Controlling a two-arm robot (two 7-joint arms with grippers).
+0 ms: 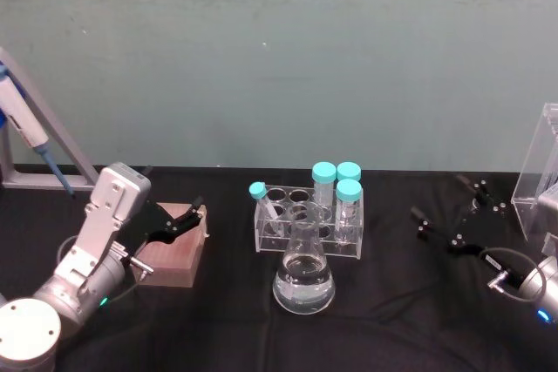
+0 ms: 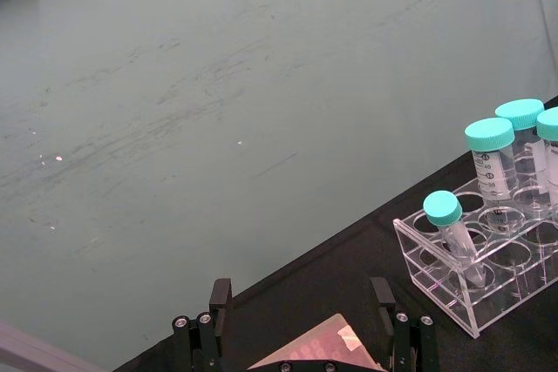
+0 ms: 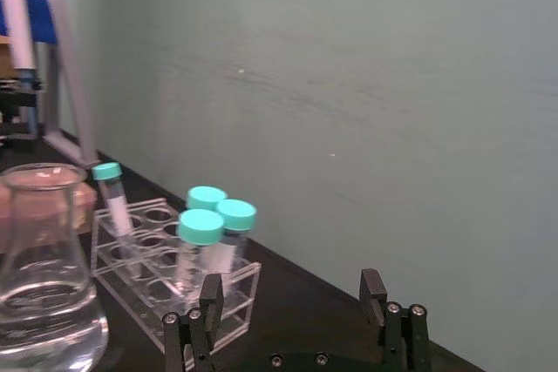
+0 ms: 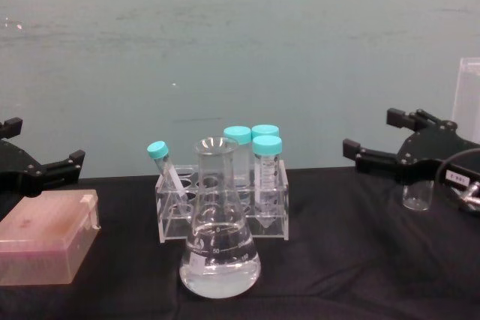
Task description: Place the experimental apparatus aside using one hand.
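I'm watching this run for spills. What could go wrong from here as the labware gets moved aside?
The conical flask is open-topped and holds liquid: a tilt could spill it. It stands close in front of the tube rack, so a reach by the open right gripper might knock the leaning tube.
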